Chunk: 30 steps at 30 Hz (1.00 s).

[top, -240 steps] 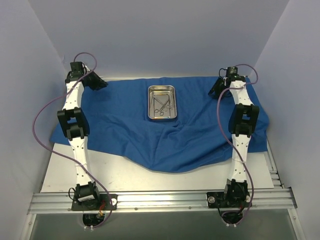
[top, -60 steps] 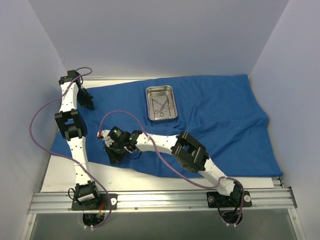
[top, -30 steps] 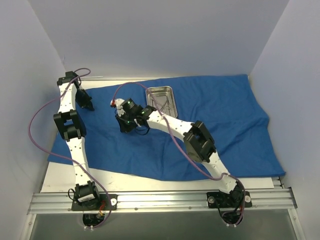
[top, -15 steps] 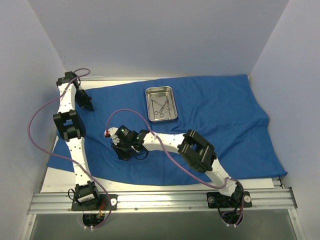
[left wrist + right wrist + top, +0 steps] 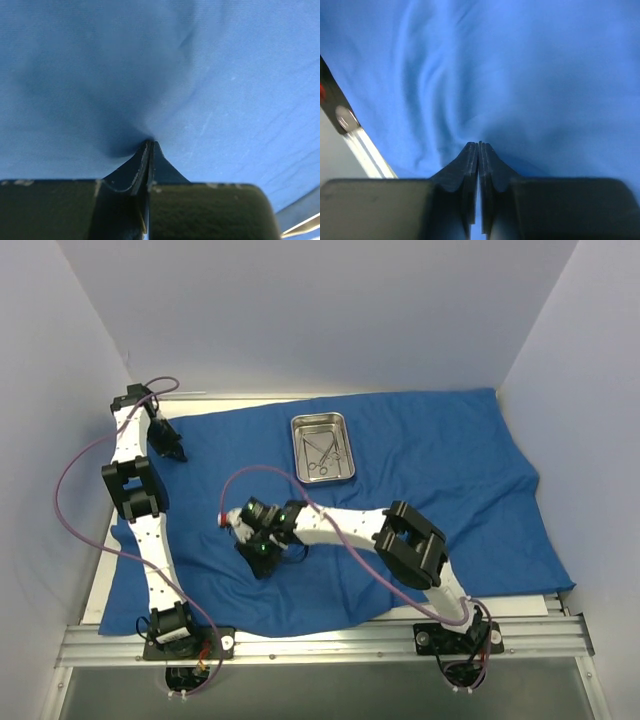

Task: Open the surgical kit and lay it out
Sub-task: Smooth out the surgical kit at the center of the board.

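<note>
Blue cloth wrap (image 5: 440,490) lying spread wide, wrinkling near left.
Left gripper (image 5: 150,146) pressing shut, pinching cloth far left.
Right gripper (image 5: 479,146) shut but empty above cloth, near left of centre.
Steel tray (image 5: 322,447) sitting far centre, holding instruments (image 5: 322,454).
Step, likely: smoothing wrap.
Next move calling for right arm to move away.

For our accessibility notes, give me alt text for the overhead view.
A blue cloth lies spread out, a steel tray of instruments at its far middle. The right hand is shut but empty above the cloth, left of centre; the left hand holds its far-left edge.
</note>
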Available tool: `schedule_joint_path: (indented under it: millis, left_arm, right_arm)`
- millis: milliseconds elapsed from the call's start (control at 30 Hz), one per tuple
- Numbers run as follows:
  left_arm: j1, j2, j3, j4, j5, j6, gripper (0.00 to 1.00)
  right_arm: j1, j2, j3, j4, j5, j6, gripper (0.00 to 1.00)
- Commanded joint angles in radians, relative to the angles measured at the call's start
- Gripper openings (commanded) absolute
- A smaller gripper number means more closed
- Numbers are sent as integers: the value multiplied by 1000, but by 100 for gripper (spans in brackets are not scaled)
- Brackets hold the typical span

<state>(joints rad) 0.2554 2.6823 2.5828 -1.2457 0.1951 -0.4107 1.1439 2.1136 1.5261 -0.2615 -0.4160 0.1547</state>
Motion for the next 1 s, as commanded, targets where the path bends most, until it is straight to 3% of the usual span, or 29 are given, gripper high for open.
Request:
schedule_joint_path:
  millis: [0,33,133,167,200,267,433,567,700,967]
  left_arm:
    - [12,-112,-155,90,-103,20,2]
    - [10,-219,-265,165,-111,12,2]
    - [2,-400,-404,260,-125,-49,4]
    - [-10,-439,-468,265,-144,-62,15]
    - [-19,-473,-502,269,-170,-63,17]
    - [-45,-562,-628,322,-168,-57,17]
    - [-123,-671,-788,252,-155,-36,15]
    - [-183,-740,-950,233,-135,-25,5]
    - [-209,-746,-1018,229,-131,1,2]
    - [-237,-589,-962,164,-210,26,2]
  right_arm:
    - [-136,-67,175,-55,45,95,12]
    - [-166,-92,228,-54,86,139,13]
    - [-307,-144,278,-89,126,199,15]
    - [-346,-159,282,-99,161,233,18]
    - [-427,-173,282,-117,174,243,25]
    - [-504,-207,282,-220,268,262,31]
    - [-780,-286,221,-427,396,270,36]
    - [-883,-305,148,-475,419,221,26]
    - [-898,-305,62,-418,499,203,0]
    - [-940,-192,-38,-320,497,215,0]
